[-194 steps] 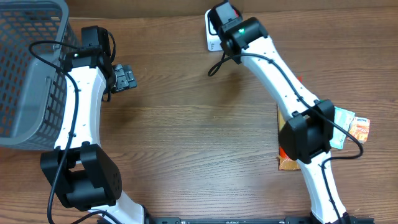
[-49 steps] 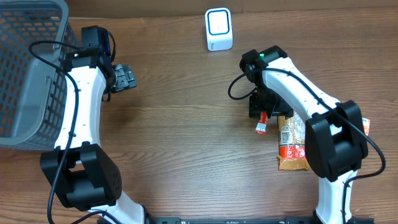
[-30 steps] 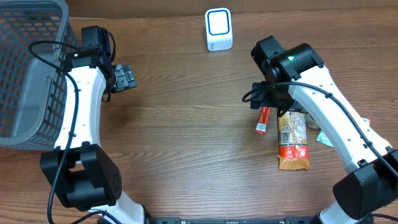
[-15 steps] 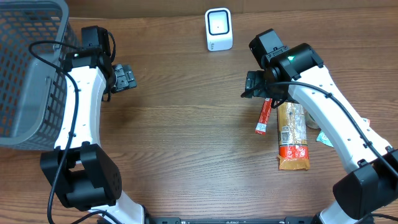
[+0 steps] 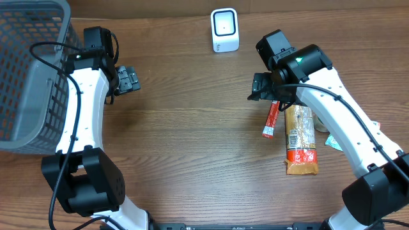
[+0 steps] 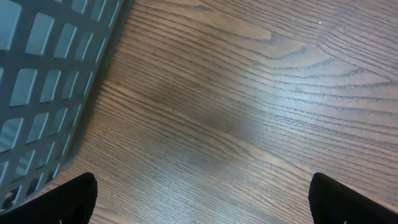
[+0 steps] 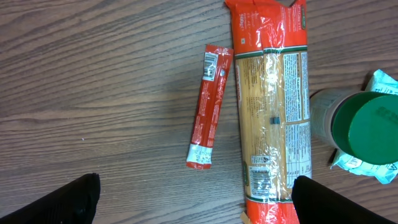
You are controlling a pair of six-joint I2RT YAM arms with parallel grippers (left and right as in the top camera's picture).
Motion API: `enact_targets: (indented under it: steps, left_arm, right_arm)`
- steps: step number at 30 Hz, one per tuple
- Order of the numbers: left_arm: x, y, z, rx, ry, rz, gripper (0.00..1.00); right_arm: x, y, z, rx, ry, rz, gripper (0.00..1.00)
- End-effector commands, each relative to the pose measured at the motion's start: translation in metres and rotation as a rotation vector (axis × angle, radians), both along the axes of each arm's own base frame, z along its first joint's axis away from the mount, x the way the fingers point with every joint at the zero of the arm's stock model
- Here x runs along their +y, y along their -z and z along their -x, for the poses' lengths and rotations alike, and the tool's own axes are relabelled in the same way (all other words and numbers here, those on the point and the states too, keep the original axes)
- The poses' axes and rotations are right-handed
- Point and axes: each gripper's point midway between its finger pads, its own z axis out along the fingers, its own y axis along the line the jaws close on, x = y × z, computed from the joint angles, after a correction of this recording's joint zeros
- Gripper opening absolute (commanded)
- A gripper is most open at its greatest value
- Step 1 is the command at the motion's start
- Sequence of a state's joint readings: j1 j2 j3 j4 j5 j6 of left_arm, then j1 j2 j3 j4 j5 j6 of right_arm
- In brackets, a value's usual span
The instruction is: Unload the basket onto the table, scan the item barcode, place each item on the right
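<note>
Overhead: the scanner stands by the far edge of the bench, about midway along. The grey basket fills the far left corner. The items lie toward the right edge. A red stick packet lies flat, with a long pasta pack just beside it on the right. The right gripper hangs over the far end of the stick, jaws spread wide, nothing in them. The left gripper sits beside the basket, also wide and empty.

Left wrist: we see only bare wood and the basket wall. The left gripper shows two dark tips at the bottom corners, far apart, with no item between them.

Right wrist: the right gripper is wide, its tips at the bottom corners, clear of everything. The red stick packet is near centre, slightly tilted and apart from the pasta pack. A green-lidded jar sits at the pack's right side. A pale printed patch at one end of the stick may be the barcode; it is too small to tell.

We judge the step as the end of the task, with the stick already held at the scanner and laid back down. The stick looks like the target. The next move calls for nothing more than keeping the arms still. The stick stays where it was laid down.
</note>
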State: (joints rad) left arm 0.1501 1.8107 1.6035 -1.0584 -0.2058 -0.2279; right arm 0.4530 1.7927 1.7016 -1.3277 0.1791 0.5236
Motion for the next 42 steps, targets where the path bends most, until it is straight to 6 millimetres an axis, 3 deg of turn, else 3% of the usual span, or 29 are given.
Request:
enact_targets:
  steps: [1, 36, 39, 42]
  left_arm:
    - [-0.004, -0.009, -0.004, -0.023, 0.020, -0.002, 1.00]
    - [-0.004, -0.009, -0.004, -0.023, 0.020, -0.002, 1.00]
    - [-0.004, -0.009, -0.004, -0.023, 0.020, -0.002, 1.00]
    - [-0.004, -0.009, -0.004, -0.023, 0.020, -0.002, 1.00]
  right_arm:
    - [0.001, -0.002, -0.002, -0.008, 0.007, -0.012, 1.00]
    - [0.001, -0.001, 0.002, 0.006, -0.004, -0.006, 1.00]
    - [0.000, -0.014, 0.003, -0.026, -0.004, -0.021, 1.00]
    - [0.001, -0.043, 0.000, -0.129, -0.004, -0.070, 1.00]
